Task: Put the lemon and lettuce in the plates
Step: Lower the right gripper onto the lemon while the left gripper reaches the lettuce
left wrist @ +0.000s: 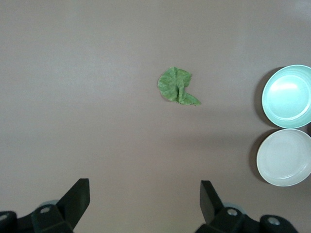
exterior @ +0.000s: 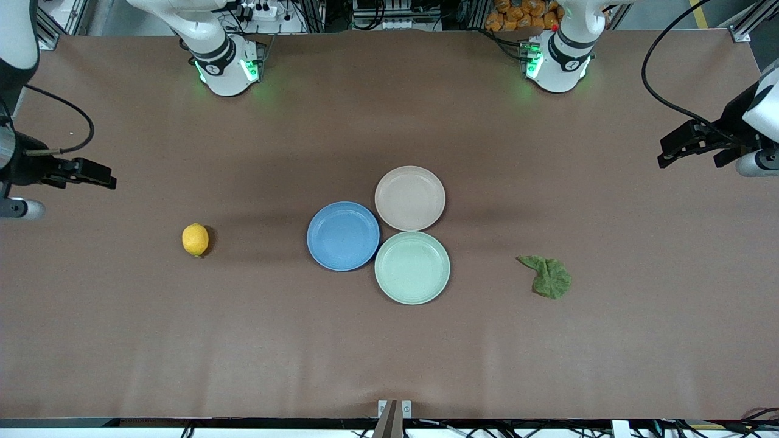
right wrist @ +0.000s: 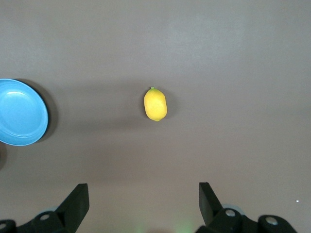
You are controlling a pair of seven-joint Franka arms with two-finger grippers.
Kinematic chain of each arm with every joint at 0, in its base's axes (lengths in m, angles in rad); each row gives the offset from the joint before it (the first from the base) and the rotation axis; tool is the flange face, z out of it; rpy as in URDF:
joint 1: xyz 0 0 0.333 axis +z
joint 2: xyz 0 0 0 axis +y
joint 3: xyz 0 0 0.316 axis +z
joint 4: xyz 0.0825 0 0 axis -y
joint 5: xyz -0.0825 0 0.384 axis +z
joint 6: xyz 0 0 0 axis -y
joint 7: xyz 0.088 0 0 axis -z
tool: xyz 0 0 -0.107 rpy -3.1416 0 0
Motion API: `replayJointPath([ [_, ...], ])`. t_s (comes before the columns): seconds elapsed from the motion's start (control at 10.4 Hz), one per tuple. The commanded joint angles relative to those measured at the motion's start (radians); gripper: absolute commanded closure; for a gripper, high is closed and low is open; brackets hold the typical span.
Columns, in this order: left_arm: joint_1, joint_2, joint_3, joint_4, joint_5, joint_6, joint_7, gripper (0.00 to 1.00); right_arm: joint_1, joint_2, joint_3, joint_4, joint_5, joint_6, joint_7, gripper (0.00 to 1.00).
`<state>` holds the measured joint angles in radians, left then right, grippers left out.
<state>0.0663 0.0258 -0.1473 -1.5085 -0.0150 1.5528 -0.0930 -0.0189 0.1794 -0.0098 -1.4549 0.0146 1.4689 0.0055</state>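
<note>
Pale mint-green round plate (exterior: 412,267) lies nearest the front camera. Wrinkly dark green lettuce leaf (exterior: 547,276) lies flat toward the left arm's end. Smooth oval yellow lemon (exterior: 195,239) (stem tip visible) sits toward the right arm's end. Glossy blue rimmed plate (exterior: 342,236), then matte beige-pink plate (exterior: 409,198), touching rims. Left gripper (left wrist: 144,194) and right gripper (right wrist: 143,193) hover, fingers spread, empty.

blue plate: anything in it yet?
Empty. The blue plate shows only bare surface; the lemon still lies on the table toward the right arm's end, apart from it.

Brown table (exterior: 389,340), lemon (exterior: 195,239), lettuce (exterior: 549,277), blue plate (exterior: 342,236), beige plate (exterior: 409,198), mint plate (exterior: 412,267)
</note>
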Motion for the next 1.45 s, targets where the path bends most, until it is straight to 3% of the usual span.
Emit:
replayJointPath([
  [0.0, -0.006, -0.020, 0.011, -0.009, -0.005, -0.010, 0.015, 0.00, -0.021, 0.043, 0.005, -0.007, -0.001, 0.048, 0.005, 0.00],
  [0.29, -0.006, -0.020, 0.011, -0.009, -0.005, -0.010, 0.016, 0.00, -0.036, 0.048, 0.005, -0.091, -0.001, 0.152, 0.007, 0.00],
  [0.68, -0.008, -0.011, 0.011, -0.009, -0.006, -0.010, 0.016, 0.00, -0.035, 0.045, 0.004, -0.079, 0.002, 0.119, 0.008, 0.00],
  [1.16, -0.008, 0.141, 0.011, -0.025, -0.016, 0.027, 0.024, 0.00, -0.038, 0.061, 0.004, -0.088, 0.007, 0.131, 0.007, 0.00],
  [1.35, -0.014, 0.227, 0.011, -0.058, -0.020, 0.105, 0.022, 0.00, -0.041, 0.078, 0.004, -0.190, 0.008, 0.256, 0.007, 0.00],
])
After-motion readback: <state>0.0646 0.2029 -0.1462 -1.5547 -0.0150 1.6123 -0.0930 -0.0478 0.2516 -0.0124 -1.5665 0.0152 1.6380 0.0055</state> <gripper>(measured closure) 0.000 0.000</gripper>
